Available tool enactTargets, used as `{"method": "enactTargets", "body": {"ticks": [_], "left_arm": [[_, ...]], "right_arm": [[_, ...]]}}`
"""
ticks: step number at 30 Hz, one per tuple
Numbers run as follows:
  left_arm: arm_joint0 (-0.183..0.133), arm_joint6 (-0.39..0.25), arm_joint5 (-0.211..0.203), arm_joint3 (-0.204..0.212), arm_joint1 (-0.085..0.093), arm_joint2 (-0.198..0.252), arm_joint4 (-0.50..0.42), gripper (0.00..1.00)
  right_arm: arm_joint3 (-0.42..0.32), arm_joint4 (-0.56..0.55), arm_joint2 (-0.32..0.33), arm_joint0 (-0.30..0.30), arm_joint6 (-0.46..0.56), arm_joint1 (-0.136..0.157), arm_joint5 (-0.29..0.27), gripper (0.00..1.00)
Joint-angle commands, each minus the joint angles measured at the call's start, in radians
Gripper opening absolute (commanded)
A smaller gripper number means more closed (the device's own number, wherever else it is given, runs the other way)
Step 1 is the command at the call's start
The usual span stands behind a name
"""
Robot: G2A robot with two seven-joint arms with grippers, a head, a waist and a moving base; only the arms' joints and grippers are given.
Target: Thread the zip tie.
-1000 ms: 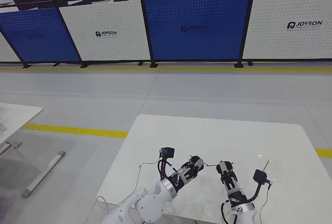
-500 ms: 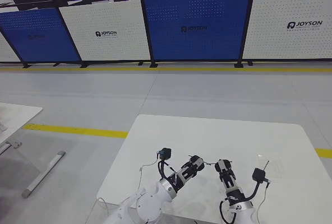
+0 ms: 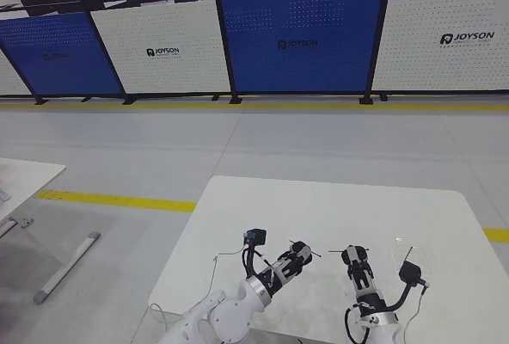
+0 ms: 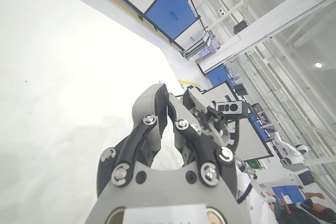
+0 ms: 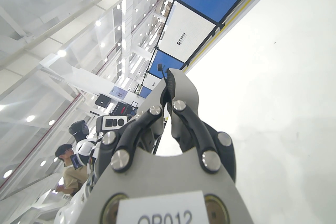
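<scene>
Desk (image 3: 263, 198): white, both arms over its near edge.
Left gripper (image 4: 166, 97): closed tight; perhaps pinching a thin strand, unclear.
Right gripper (image 5: 168, 80): clamped on zip tie (image 5: 159, 67), head protruding above the desk; it has shifted away from the left gripper.

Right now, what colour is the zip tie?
The zip tie is black, clearest in the right wrist view.

1. A dark logo with a wordmark stands on each white partition panel (image 3: 467, 37).
2. The same mark shows fainter on the blue panel (image 3: 297, 43).
3. A white label (image 5: 161, 206) on the right tool's (image 5: 168, 74) base carries letters and digits, cut by the edge.
</scene>
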Motion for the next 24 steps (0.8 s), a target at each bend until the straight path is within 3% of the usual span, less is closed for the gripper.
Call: {"method": "enactTargets", "body": {"ticks": [1, 24], "left_arm": [[0.000, 0.001, -0.001, 0.000, 0.000, 0.000, -0.001, 0.00], [0.000, 0.001, -0.001, 0.000, 0.000, 0.000, -0.001, 0.00]], "right_arm": [[0.001, 0.000, 0.000, 0.000, 0.000, 0.000, -0.001, 0.00], [-0.004, -0.002, 0.004, -0.043, 0.018, 0.000, -0.051, 0.00]]}}
